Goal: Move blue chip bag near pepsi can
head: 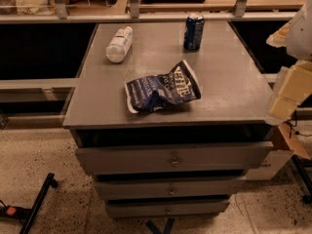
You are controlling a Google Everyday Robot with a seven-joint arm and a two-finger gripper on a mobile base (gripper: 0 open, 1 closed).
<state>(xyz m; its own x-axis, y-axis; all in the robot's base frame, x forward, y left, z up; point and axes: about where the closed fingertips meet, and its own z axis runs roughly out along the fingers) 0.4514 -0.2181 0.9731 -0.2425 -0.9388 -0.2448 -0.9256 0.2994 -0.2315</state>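
Observation:
The blue chip bag (163,89) lies crumpled, dark navy with white lettering, near the middle front of the grey cabinet top (229,89). The pepsi can (194,31) stands upright at the back of the top, right of centre, about a bag's width behind the bag. My gripper (286,92) is at the right edge of the view as cream-coloured arm parts, beside the cabinet's right side and well apart from both the bag and the can.
A clear plastic bottle with a white label (119,44) lies on its side at the back left of the top. The cabinet has three drawers (173,157) below. Shelving rails (146,16) run behind it. A black stand leg (36,204) lies on the floor at left.

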